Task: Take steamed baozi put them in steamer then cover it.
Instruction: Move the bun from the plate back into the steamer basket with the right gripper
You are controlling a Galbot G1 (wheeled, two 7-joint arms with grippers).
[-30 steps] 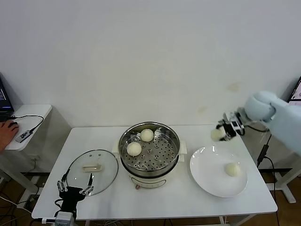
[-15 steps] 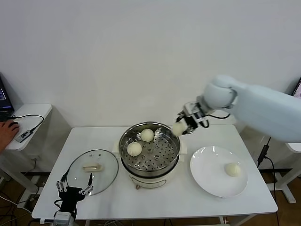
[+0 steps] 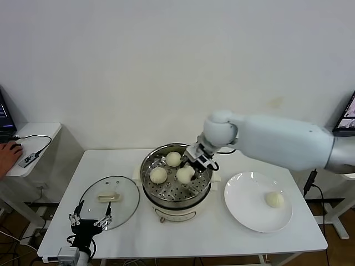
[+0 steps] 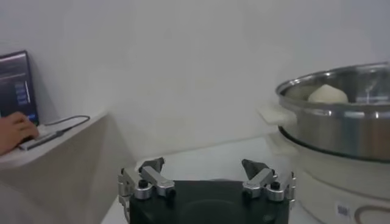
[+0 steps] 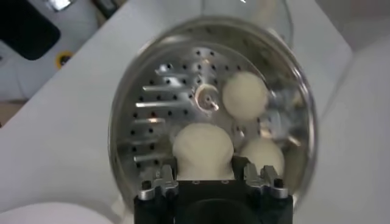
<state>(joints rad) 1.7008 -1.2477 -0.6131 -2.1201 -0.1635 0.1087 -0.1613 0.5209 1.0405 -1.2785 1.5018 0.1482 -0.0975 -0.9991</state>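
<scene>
The steamer point(image 3: 206, 180) stands at the table's middle, its perforated tray point(image 5: 164, 109) open to view. Two baozi lie on the tray point(image 3: 173, 159) point(image 3: 158, 175). My right gripper point(image 3: 188, 170) is over the tray, shut on a third baozi point(image 3: 184, 174), which shows between its fingers in the right wrist view point(image 5: 203, 149). A fourth baozi point(image 3: 274, 199) lies on the white plate point(image 3: 244, 208) to the right. The glass cover point(image 3: 125, 208) with its cream handle point(image 3: 107, 196) lies flat left of the steamer. My left gripper point(image 3: 89, 220) is open and empty at the table's front left.
A side desk point(image 3: 39, 136) with a cable and a person's hand point(image 3: 11, 148) stands at far left. The steamer's rim and one baozi show in the left wrist view point(image 4: 328, 94). Bare table lies in front of the steamer and the plate.
My right arm has swung left from above the plate to over the steamer, carrying the baozi down toward the tray. The left arm has stayed put.
</scene>
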